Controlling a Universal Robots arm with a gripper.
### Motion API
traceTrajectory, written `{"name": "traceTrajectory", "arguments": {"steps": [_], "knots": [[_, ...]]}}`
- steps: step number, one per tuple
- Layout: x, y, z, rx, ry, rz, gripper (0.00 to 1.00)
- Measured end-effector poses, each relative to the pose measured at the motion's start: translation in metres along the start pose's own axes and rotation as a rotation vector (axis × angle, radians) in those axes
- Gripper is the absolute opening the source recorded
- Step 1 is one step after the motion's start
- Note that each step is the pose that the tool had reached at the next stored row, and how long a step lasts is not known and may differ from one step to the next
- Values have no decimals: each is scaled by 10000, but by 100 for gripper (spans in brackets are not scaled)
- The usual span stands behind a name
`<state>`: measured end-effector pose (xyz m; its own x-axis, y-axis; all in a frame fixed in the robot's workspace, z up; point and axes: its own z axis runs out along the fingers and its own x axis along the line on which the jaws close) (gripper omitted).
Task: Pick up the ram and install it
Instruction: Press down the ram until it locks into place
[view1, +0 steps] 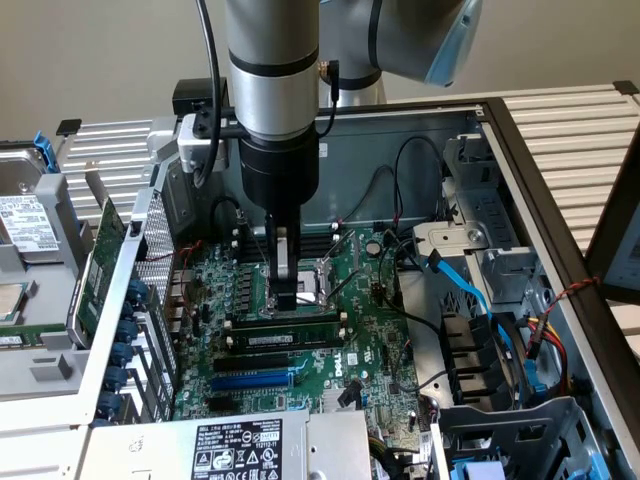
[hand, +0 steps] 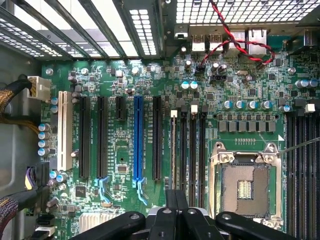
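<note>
- In the exterior view, the silver and black arm reaches down into the open grey metal computer case (view1: 520, 130), over the green motherboard (view1: 380, 340) that covers the case floor.
- The black two-fingered gripper (view1: 288, 303) has its fingers drawn together to a narrow tip, which hovers clear of the ram (view1: 290, 339), a long thin green circuit-board stick with black chips and a white label.
- The ram stands on edge in a black memory slot near the middle of the motherboard, between the silver processor socket (view1: 325, 275) and the long blue expansion slot (view1: 255, 381), which lies nearer the board's edge by the power-supply label.
- Judging by that, the pick-up is done and the stick is already in its slot; whether it is fully seated and its end clips latched I cannot tell.
- A larger green expansion card (view1: 100, 260) stands by the perforated wall at the exterior view's left edge of the case, well apart from the gripper.
- In the wrist view, the closed gripper (hand: 176, 197) points along a row of parallel black slots, beside the open silver processor socket (hand: 245, 187).
- The ram (hand: 173, 150) appears as a thin strip seen end-on in the slot straight ahead of the fingertips, with a white clip at its far end.
- The blue slot (hand: 138, 137) and a white slot (hand: 63, 131) lie further toward the board's edge, both unfilled.
</note>
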<state>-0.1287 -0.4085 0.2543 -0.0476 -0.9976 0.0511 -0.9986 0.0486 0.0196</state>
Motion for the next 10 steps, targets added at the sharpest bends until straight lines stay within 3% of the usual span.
{"name": "traceTrajectory", "arguments": {"steps": [10], "knots": [[0, 0, 5, -76, -30, 1498, 11]]}}
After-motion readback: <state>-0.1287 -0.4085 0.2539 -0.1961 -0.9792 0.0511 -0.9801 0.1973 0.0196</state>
